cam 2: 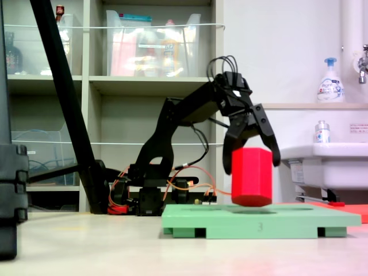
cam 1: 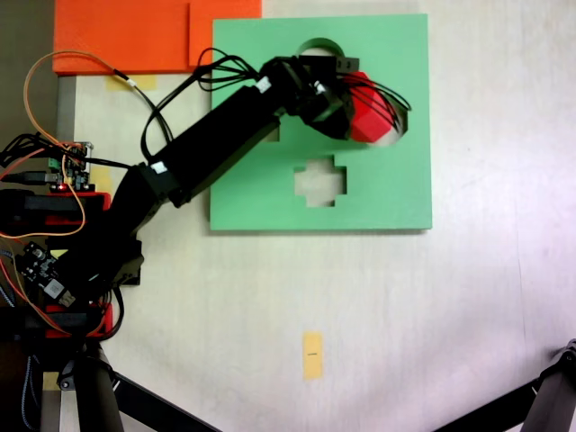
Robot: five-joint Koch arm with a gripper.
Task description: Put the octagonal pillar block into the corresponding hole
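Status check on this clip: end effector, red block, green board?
End effector shut on red octagonal block. Block upright, its base at the green board, over a cutout at the board's right side. Nothing in the way.

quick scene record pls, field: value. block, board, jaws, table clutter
block: red octagonal pillar block, upright, lower end at the board's top surface, not sunk flush
gripper: gripper straddles the block's upper part, jaws spread either side; gripping it
board: green foam board, flat on the table
holes: cross cutout open; round cutout partly behind the arm; eight-sided cutout mostly under the block
clutter: orange sheet at the overhead fixed view's top left; yellow tape tag below the board
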